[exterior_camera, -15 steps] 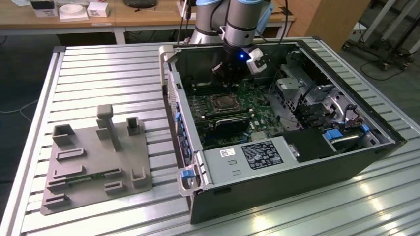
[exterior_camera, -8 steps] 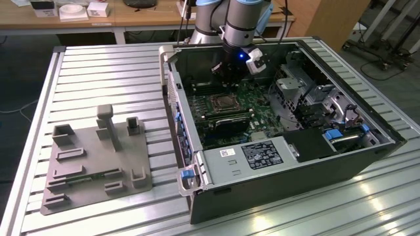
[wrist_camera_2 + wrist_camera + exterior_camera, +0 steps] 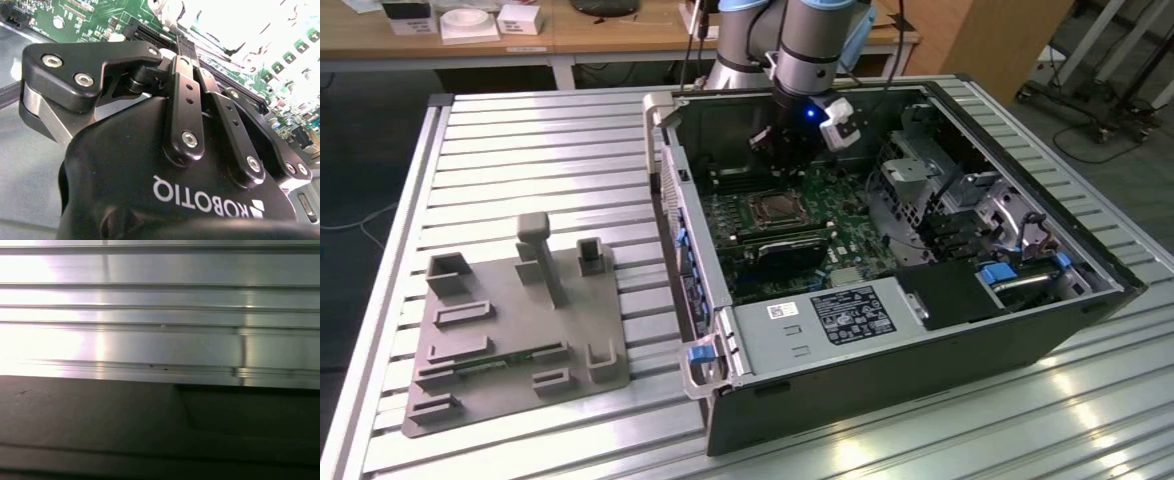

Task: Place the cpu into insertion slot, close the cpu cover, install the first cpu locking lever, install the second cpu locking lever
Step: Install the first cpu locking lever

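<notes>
On the slatted metal table (image 3: 520, 130), a grey fixture block (image 3: 514, 330) sits at nine o'clock from the open computer case (image 3: 894, 290), with no chip that I can make out on it. At the case's centre the insertion slot (image 3: 775, 209) lies on the green motherboard (image 3: 834, 195), silvery metal across its middle, so I judge the cpu seated, though cover and levers are too small to read. My gripper (image 3: 781, 140) hangs at twelve o'clock above the slot; it is pressed together.
</notes>
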`<action>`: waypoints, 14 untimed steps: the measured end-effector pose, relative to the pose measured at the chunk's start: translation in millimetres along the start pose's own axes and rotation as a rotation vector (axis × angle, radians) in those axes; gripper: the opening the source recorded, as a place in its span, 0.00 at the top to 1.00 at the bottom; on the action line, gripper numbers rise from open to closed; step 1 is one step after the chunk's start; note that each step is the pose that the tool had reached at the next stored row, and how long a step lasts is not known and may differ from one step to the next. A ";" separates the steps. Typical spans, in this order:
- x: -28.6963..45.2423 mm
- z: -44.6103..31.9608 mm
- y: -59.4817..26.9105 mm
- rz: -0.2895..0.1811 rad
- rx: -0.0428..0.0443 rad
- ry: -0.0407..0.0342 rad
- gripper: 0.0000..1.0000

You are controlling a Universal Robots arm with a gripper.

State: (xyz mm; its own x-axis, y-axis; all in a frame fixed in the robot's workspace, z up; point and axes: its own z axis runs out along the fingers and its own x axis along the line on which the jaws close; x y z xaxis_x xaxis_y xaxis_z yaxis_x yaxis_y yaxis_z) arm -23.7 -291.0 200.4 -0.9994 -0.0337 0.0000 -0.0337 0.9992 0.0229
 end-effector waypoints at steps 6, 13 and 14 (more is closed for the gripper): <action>0.0 0.2 0.5 -0.015 -0.0036 0.0003 0.90; 0.2 0.0 3.9 -0.016 -0.0034 0.0012 0.90; 0.2 0.1 3.9 -0.016 -0.0057 0.0011 0.90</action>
State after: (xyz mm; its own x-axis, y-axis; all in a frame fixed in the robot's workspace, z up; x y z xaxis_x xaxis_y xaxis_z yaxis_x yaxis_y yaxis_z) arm -24.0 -287.1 200.3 -0.9988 -0.0493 0.0007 -0.0493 0.9984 0.0286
